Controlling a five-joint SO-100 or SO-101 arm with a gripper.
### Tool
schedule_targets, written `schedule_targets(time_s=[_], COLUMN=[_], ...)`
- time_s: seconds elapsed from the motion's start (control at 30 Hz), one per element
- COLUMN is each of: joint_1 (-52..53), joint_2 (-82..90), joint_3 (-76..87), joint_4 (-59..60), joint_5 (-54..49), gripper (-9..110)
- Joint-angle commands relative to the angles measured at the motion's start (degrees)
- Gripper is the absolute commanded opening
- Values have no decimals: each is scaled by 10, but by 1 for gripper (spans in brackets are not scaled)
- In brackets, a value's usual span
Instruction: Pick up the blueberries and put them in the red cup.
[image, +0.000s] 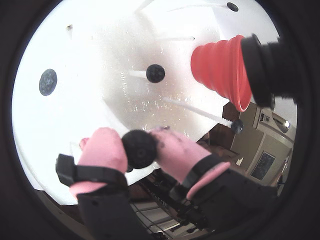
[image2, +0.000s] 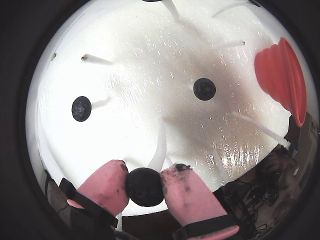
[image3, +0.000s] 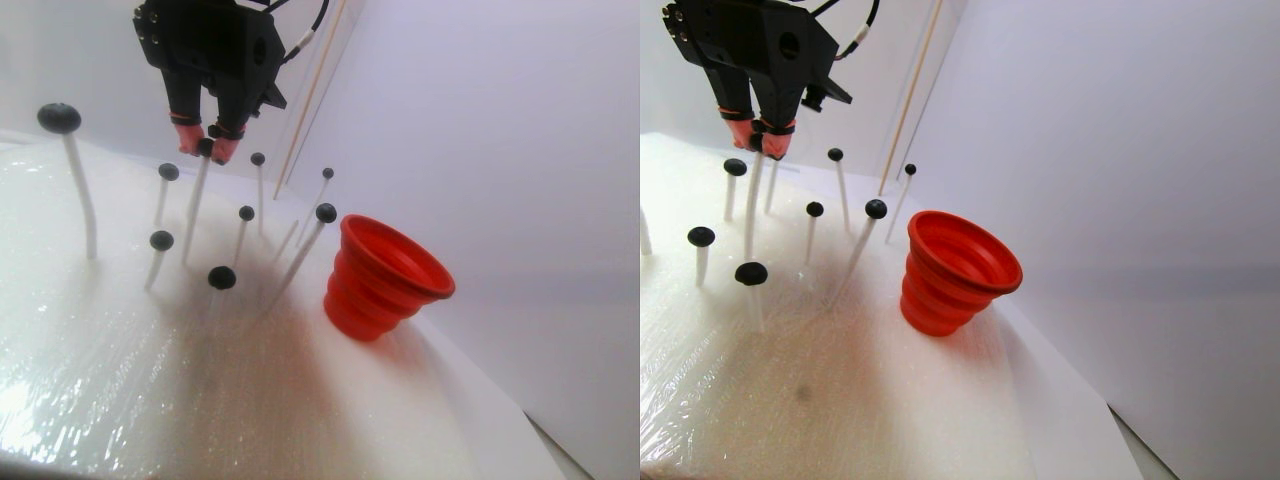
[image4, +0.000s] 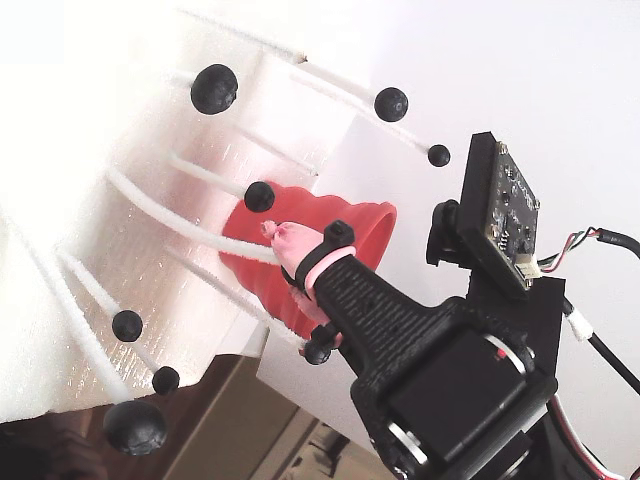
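Gripper (image2: 145, 186) pinches one blueberry (image2: 144, 187) between pink fingertips (image2: 102, 186), atop its upright white stalk (image3: 193, 215) | beyond, other blueberries (image2: 204, 89) wait on stalks | farther right, red cup (image: 222, 67), mouth tilted up and away | nothing visibly delivered; carry and drop remain.

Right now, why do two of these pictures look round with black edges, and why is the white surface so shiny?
Both wrist views are fisheye: a dark ring frames a bulging circle, bending the red cup sideways. The white surface glares nearly blown out there. In the stereo pair view, sparkly highlights and a soft shadow lie beside the cup. The fixed view is overexposed at upper left.
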Motion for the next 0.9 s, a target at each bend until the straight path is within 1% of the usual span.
schedule_targets(time_s=[0.0, 0.43, 0.87], joint_1=[25, 35, 82], joint_2=[56, 144, 197], joint_3=[-27, -20, -9], joint_4=[7, 54, 86], joint_5=[-9, -25, -37], gripper=[11, 10, 10])
